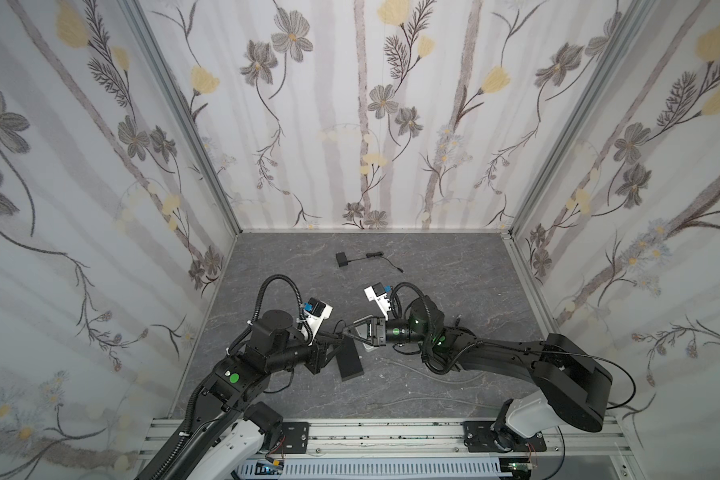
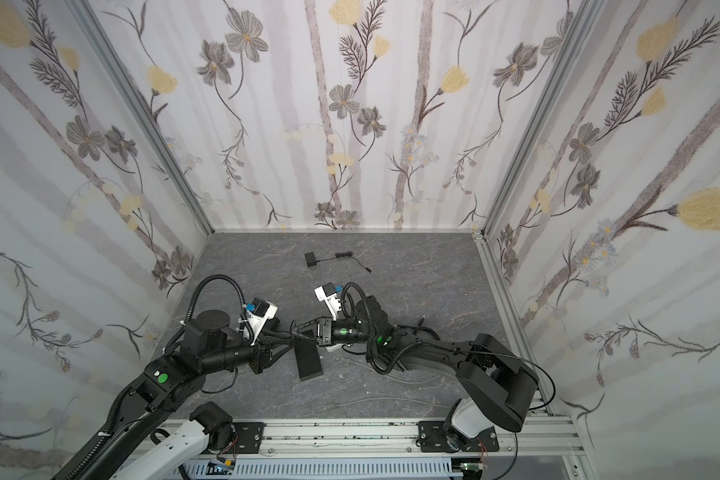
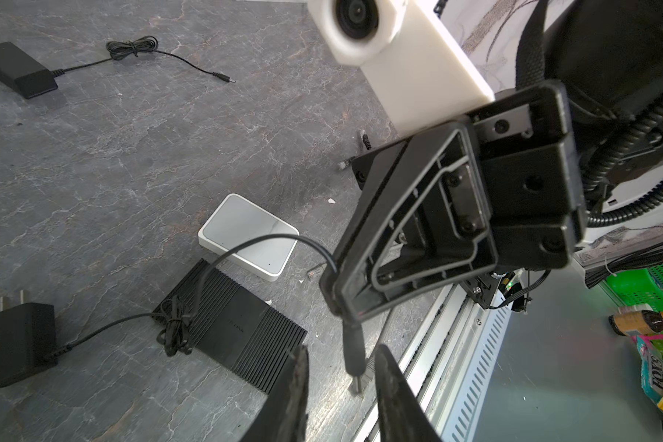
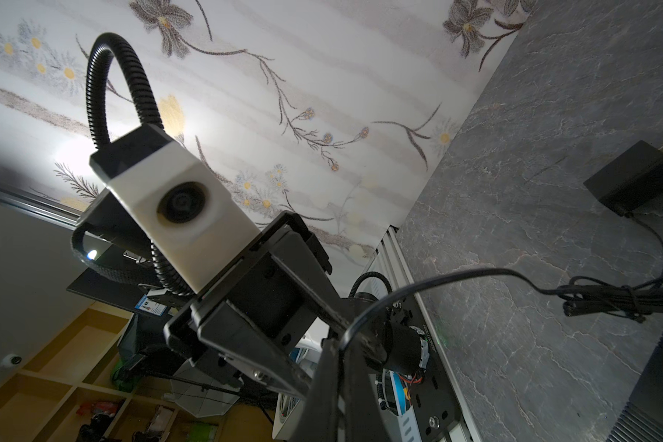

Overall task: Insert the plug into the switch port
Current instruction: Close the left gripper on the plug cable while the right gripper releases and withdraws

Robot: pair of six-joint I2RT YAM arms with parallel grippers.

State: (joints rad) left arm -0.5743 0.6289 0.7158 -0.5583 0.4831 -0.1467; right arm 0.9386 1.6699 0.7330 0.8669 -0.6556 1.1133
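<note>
In the left wrist view my right gripper (image 3: 332, 302) is shut on the black plug (image 3: 352, 356) at the top of its sleeve, where the thin cable (image 3: 268, 239) enters. The plug hangs with its metal tip down between the fingers of my open left gripper (image 3: 341, 349), with a gap on each side. The small white box with a pale grey top (image 3: 251, 237) lies flat on the table behind. Its switch port does not show. In both top views the two grippers (image 1: 346, 330) (image 2: 295, 330) meet tip to tip mid-table, hiding most of the box.
A black ribbed box (image 3: 242, 329) (image 1: 350, 361) lies beside the white one. The held cable's tied bundle (image 3: 175, 325) rests on the ribbed box and runs to a black adapter (image 3: 12, 344). A second adapter (image 1: 342, 260) with its own cable lies at the back. An aluminium rail (image 1: 383, 432) edges the front.
</note>
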